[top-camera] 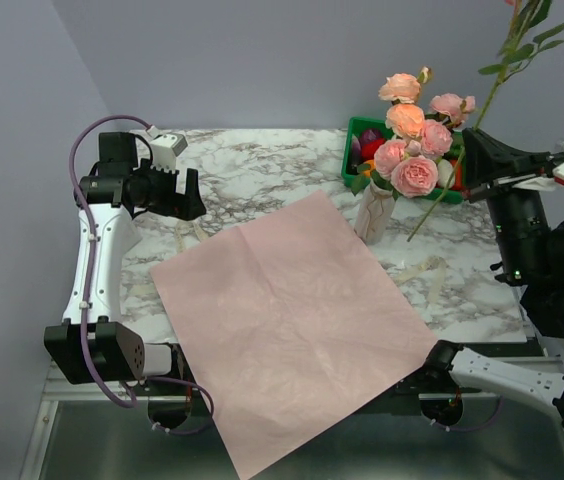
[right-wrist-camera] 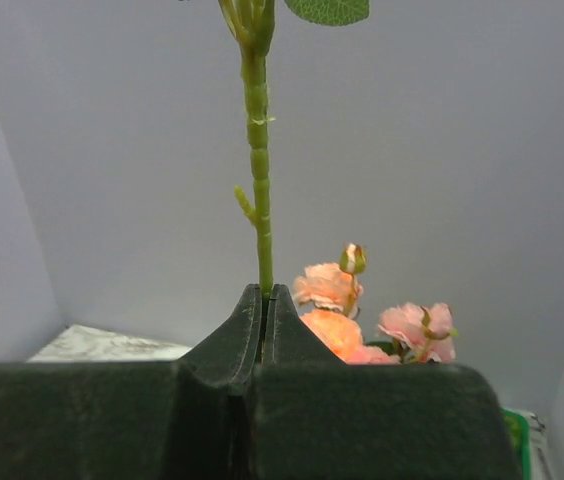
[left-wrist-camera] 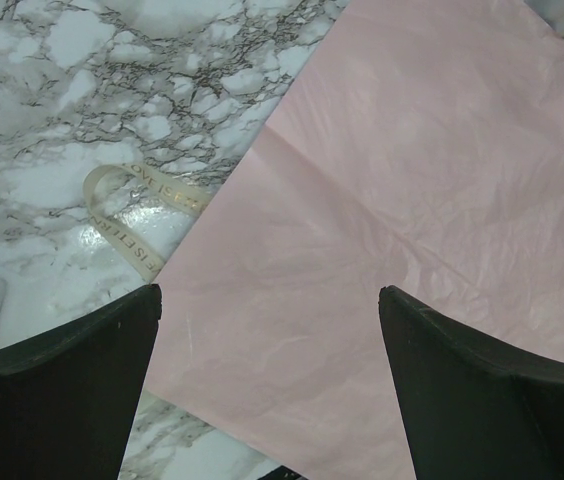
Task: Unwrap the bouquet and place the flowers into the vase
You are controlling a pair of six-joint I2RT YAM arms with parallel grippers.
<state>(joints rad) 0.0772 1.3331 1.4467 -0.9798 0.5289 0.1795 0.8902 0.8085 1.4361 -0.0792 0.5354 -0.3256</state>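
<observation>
Table (top-camera: 262, 165): white marble pattern with grey-black veining. Paper sheet (top-camera: 292, 320), frame centre: plain pale lilac-pink, faintly creased. Flowers (top-camera: 414, 140), upper right: pink and peach roses, green leaves. Vase (top-camera: 374, 215) beneath them: off-white. Crate (top-camera: 351, 155) behind: green. Ribbon (left-wrist-camera: 127, 215), left side of the left wrist view: cream, dark printed lettering. Stem (right-wrist-camera: 260, 150), right wrist view: green. Left hand (left-wrist-camera: 269, 295) and right hand (right-wrist-camera: 264, 300): black.

The only lettering is on the cream ribbon (left-wrist-camera: 140, 215), which lies looped on the marble table (left-wrist-camera: 82, 80) just beside the edge of the pink paper (left-wrist-camera: 412, 200). Small dark capitals run along both strands. The upper run seems to include "ISE", but glare and blur leave that uncertain.
</observation>
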